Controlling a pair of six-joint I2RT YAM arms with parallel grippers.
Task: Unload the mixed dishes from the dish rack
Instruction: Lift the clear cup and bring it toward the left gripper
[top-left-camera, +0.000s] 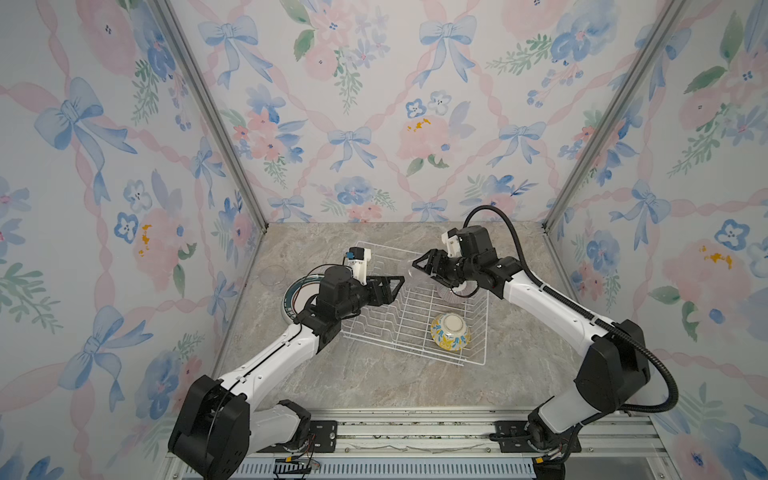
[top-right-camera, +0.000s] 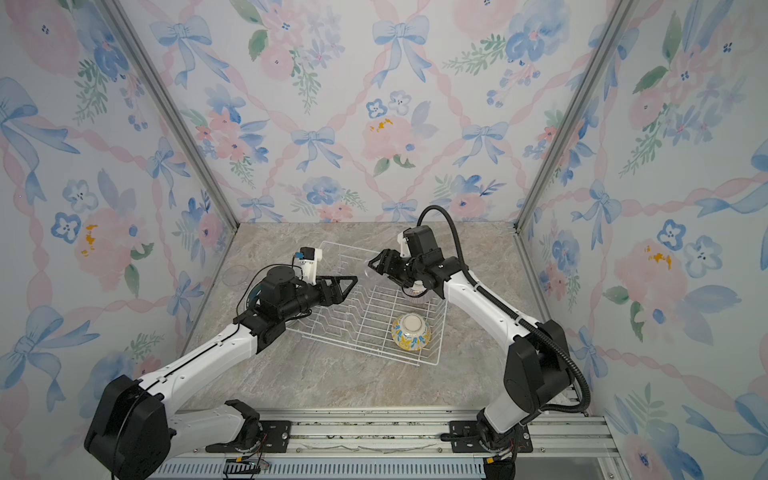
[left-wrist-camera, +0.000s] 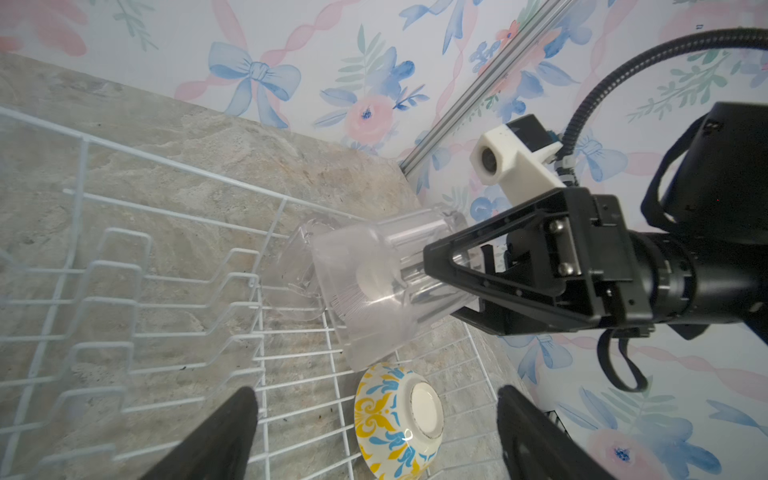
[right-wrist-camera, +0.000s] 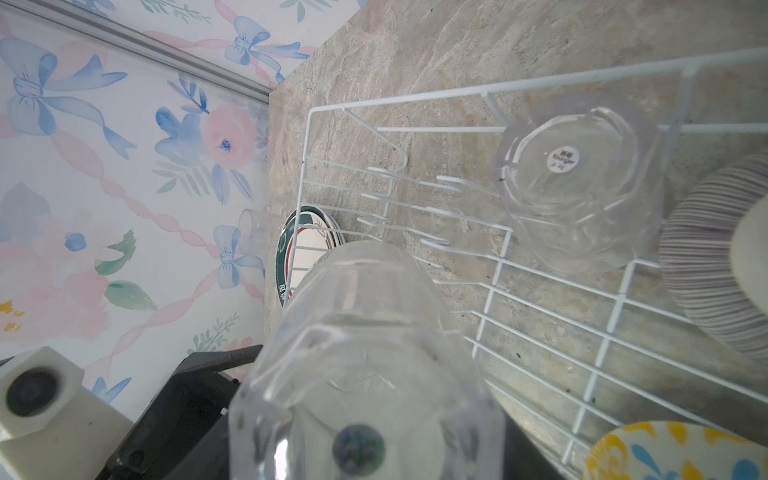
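Above the rack's far side: right pincer (top-left-camera: 417, 266) clamped on a clear glass cup (left-wrist-camera: 374, 286), held sideways in the air.
Left pincer (top-left-camera: 397, 284): fingers apart, holding nothing, just beside that cup.
Rack (top-left-camera: 487, 328): white wire, raised sides, zigzag plate ridges across its left half.
Inside rack: upturned yellow-blue bowl (top-left-camera: 450, 332) near the front right corner; ribbed striped bowl (right-wrist-camera: 706, 257) upturned by the right side; second clear cup (right-wrist-camera: 577, 183) upturned against the far rim.
Table (top-left-camera: 374, 386): grey, stone-look, smooth; open room in front of the rack.
Left of rack: stacked round green-rimmed plates (top-left-camera: 297, 299) close to the rack; third cup (top-left-camera: 272, 274) just behind them.
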